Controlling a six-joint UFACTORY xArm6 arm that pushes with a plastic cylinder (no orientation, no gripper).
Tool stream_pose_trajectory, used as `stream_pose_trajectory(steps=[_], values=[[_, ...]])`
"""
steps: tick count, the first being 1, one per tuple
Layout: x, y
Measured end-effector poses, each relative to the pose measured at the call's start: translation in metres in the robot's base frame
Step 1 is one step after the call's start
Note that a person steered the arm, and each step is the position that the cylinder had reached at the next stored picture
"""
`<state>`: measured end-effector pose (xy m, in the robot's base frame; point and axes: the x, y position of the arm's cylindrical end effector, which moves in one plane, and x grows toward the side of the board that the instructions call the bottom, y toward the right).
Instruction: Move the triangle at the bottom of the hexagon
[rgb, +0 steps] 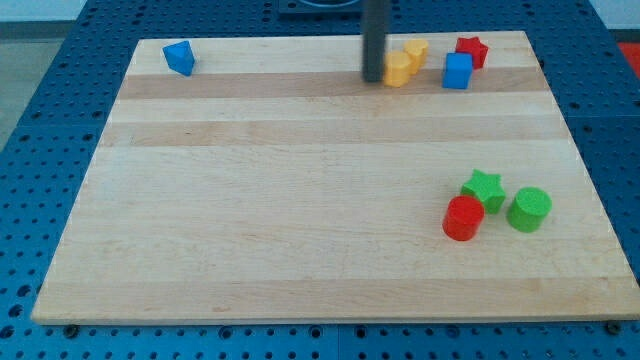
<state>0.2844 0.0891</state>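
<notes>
A red star (471, 50) and blue cube (457, 71) sit upper right on the worktop (280, 200); a green star (484, 188), red cylinder (463, 218) and green cylinder (529, 209) cluster lower right.

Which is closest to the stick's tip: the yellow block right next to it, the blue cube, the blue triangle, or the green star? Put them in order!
From my tip:
1. Yellow block, just to its right.
2. Blue cube, farther right.
3. Green star, lower right.
4. Blue triangle, top left corner.

The tip (373, 79) rests on the wooden board (300, 200), touching the left side of the yellow hexagon (398, 71). A yellow block (416, 50) sits just above-right of the hexagon. The blue triangle (180, 57) lies far left of it.
</notes>
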Motion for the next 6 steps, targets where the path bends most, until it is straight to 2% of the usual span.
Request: stream_pose_trajectory(steps=[1,2,3,4,5,6], values=[[0.003,0.043],[0.004,-0.097],[0.032,-0.256],[0.028,-0.379],[0.002,-0.388],[-0.031,-0.357]])
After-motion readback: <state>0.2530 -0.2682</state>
